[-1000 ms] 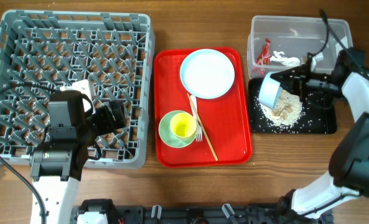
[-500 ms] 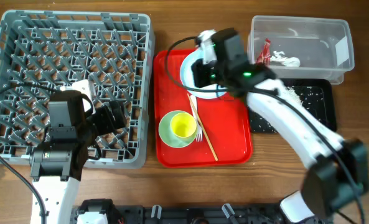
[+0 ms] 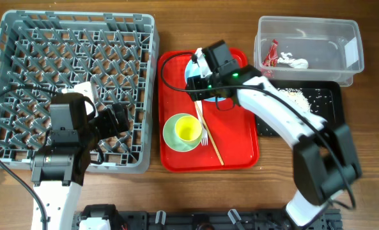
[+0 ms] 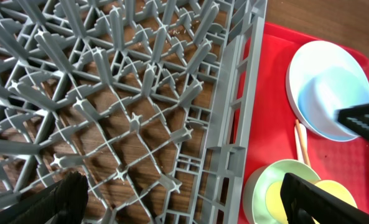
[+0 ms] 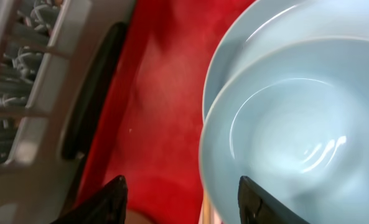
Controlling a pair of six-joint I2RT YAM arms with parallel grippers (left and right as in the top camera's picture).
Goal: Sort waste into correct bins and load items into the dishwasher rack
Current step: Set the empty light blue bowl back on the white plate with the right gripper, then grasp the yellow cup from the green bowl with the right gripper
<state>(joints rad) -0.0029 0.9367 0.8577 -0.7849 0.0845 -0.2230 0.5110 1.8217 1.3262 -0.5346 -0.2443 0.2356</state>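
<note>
Over the plate now: pale-blue bowl

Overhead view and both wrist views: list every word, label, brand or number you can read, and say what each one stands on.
No text can be read in any view.
Print on the red snack wrapper in the clear plastic tub: too small to read.
The white patch on the tub's right wall: too blurred to tell whether it is a label.

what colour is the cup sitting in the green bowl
Yellow; the cup shows best in the overhead view.
</note>
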